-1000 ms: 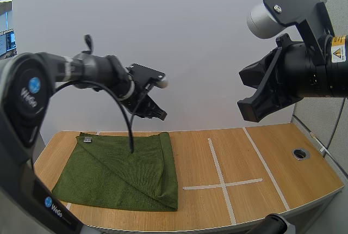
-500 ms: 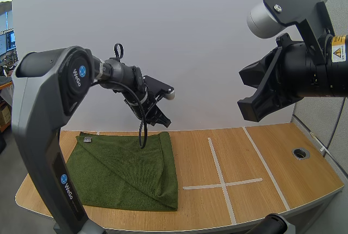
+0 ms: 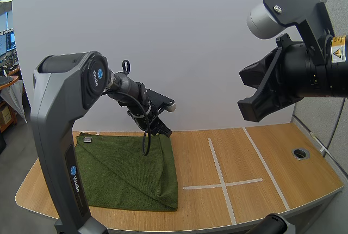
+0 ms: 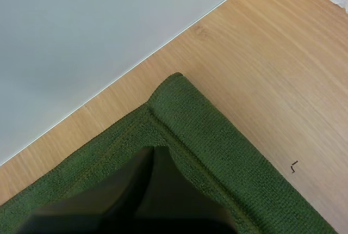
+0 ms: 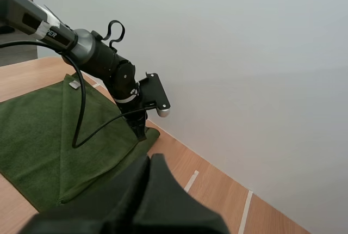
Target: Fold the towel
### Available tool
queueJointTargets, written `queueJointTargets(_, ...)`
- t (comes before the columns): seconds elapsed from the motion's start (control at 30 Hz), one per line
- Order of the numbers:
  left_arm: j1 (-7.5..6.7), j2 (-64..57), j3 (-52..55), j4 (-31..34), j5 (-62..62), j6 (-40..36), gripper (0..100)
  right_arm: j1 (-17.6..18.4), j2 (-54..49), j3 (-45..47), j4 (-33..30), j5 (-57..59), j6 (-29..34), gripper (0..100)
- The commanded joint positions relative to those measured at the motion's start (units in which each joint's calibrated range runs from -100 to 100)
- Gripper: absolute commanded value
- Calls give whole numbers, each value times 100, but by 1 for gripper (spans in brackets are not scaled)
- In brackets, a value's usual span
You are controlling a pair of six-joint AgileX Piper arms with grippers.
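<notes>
green towel (image 3: 122,171) lies flat on the left of the bench (image 3: 272,160), showing one diagonal fold. left jaws, pressed together, are poised over its far right corner, probably to take it. right jaws, pressed together, are parked high, well clear.

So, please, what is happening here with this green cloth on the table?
The left gripper, fingers shut, is down at the far right corner of the green towel, which lies on the wooden table with a diagonal fold across it. The right gripper, also shut, hangs high above the table's right side, holding nothing.
</notes>
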Motion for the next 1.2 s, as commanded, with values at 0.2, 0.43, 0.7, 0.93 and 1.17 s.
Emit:
queueJointTargets(0.2, -22, 96, -45, -388, -825, -44, 59, -144, -45, 24, 24, 0, 15, 0)
queueJointTargets(0.43, -22, 96, -45, -386, -1178, -44, 67, -148, -45, 24, 43, 0, 15, 0)
queueJointTargets(0.7, -152, 402, -45, -334, -1475, -5, 67, -240, -45, 24, 42, 0, 15, 0)
queueJointTargets(0.93, -203, 539, -45, -160, -1643, -5, 67, -254, -45, 24, 53, 0, 15, 0)
queueJointTargets(1.17, -86, 539, -45, -85, -1625, -37, 71, -254, -45, 24, 43, 0, 15, 0)
